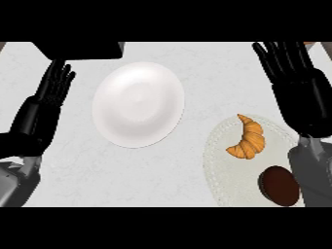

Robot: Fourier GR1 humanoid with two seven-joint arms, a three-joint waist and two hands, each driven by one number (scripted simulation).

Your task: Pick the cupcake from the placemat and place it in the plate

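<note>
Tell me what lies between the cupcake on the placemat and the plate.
The croissant lies on the placemat just beyond the cupcake, roughly on the line toward the plate. Past it, only bare counter shows. Lifting the cupcake over it should probably avoid contact.

At three to five o'clock, our grey right forearm (pixel 325 175) covers the right edge of the pale, lacy oval placemat (pixel 222 165), so we cannot see where the mat ends there. The same forearm just overlaps the right rim of the dark brown round cupcake (pixel 278 185), and the placemat's lower end is cut off below it. At eleven o'clock a black blocky object (pixel 79 48) is cut by the top edge; we cannot tell what it is. Our grey left forearm (pixel 3 185) at eight o'clock runs out past the left and lower edges.
</note>
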